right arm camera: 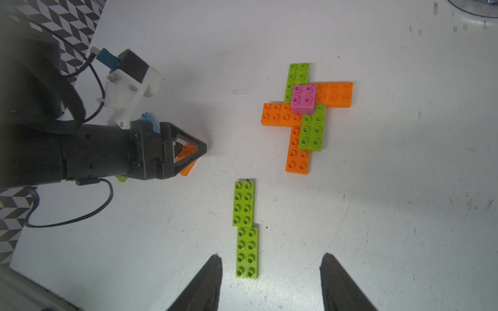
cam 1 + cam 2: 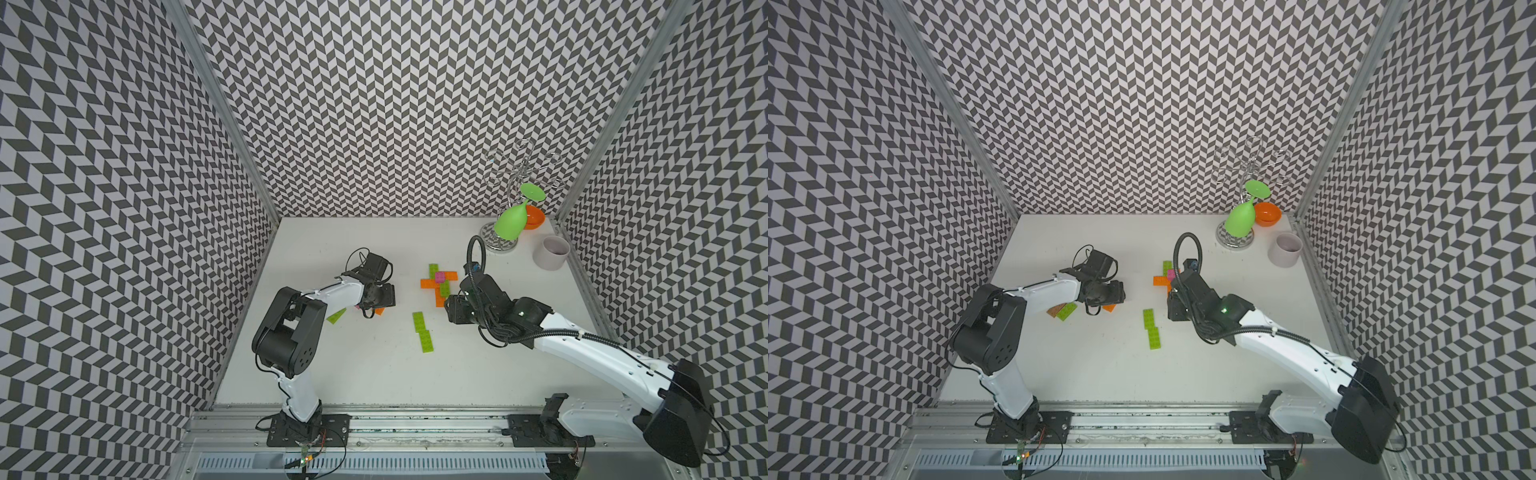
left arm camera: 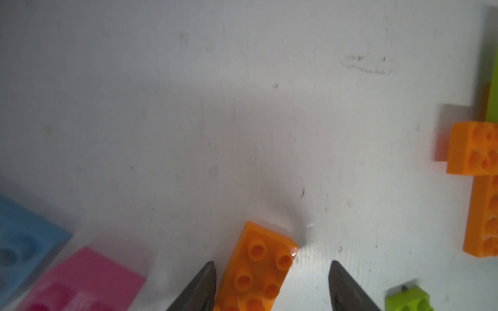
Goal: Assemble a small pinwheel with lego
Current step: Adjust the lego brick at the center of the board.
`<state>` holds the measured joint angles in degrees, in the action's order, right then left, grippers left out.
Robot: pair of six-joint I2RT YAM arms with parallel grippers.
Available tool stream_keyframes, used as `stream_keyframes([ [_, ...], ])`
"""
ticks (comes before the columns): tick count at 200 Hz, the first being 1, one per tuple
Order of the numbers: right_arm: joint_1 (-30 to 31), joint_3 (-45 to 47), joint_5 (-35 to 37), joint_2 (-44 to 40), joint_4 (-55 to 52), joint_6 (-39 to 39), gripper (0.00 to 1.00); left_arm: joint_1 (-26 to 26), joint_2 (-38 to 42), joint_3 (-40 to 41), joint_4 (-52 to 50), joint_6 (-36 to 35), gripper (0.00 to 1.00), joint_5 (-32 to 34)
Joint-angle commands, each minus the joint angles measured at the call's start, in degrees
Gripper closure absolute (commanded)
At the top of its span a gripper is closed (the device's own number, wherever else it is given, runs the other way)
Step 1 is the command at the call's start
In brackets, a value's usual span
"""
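Lego pinwheel (image 1: pixel 280 115): part built, orange and lime arms crossed under a pink square (image 1: pixel 303 98), mid-table (image 1: pixel 404 188). Two lime bricks (image 1: pixel 244 203) lie loose beside it, end to end. A loose orange brick (image 3: pixel 258 269) lies between the spread jaws of the left gripper (image 3: pixel 272 263), not clamped. Right gripper (image 1: pixel 271 255): jaws apart, empty. Judged light, rigid and slick; take across the long sides. Blue brick (image 3: pixel 24 242) and pink brick (image 3: pixel 89 277): blurred, cut off. The orange brick's near end is out of frame.
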<state>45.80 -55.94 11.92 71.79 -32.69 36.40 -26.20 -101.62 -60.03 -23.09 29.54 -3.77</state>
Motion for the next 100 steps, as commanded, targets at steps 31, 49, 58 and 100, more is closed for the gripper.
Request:
stream_keyframes([
  [31,-0.5,0.6,-1.4,-0.7,4.8,-0.3,0.43,-1.9,5.7,8.4,6.0,4.2,0.35,-8.8],
  [49,-0.5,0.3,-4.1,0.3,6.8,-2.6,0.45,-1.6,6.7,8.9,7.1,4.4,0.36,-9.1],
  [58,-0.5,-0.1,-6.1,1.1,8.3,-4.1,0.46,-1.2,7.9,8.9,6.5,4.5,0.35,-7.5],
  [100,2.5,-9.1,-16.1,12.6,11.2,-15.1,0.54,4.6,22.1,12.9,6.4,6.2,0.32,-4.0],
])
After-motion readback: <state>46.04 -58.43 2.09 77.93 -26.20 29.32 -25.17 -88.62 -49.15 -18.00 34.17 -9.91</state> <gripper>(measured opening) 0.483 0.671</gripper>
